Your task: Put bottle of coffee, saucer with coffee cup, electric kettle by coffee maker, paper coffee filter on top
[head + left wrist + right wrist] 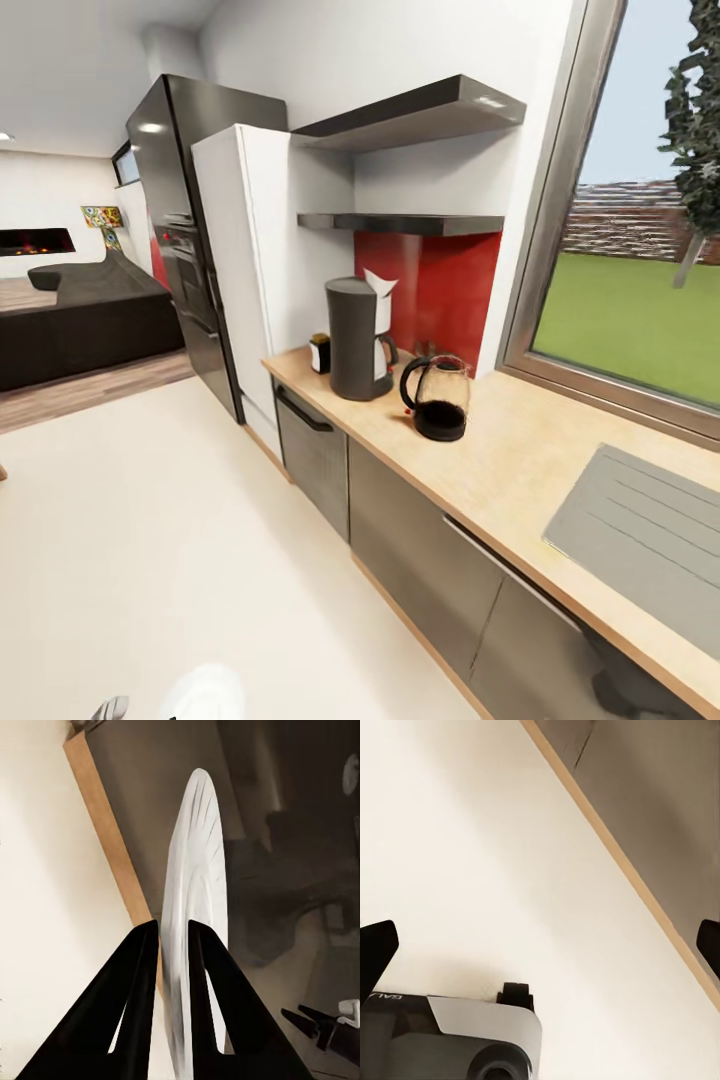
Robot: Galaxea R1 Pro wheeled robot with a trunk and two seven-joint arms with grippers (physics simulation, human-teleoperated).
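Note:
The dark coffee maker (358, 340) stands on the wooden countertop (520, 460) with a white paper filter (380, 283) sticking out of its top. A small bottle of coffee (320, 352) sits against its left side. The glass electric kettle (438, 398) on its black base is just to its right. In the left wrist view my left gripper (173, 926) is shut on the rim of a white saucer (196, 885), seen edge-on. The saucer (205, 692) also shows blurred at the head view's lower edge. My right gripper (544, 945) is open over the floor, its fingertips (379, 945) wide apart.
Two dark shelves (410, 222) hang above the red backsplash. A white cabinet (245, 270) and a black fridge (185, 240) stand left of the counter. A grey sink (640, 540) lies in the counter at the right, under the window. Pale floor (150, 540) stretches left.

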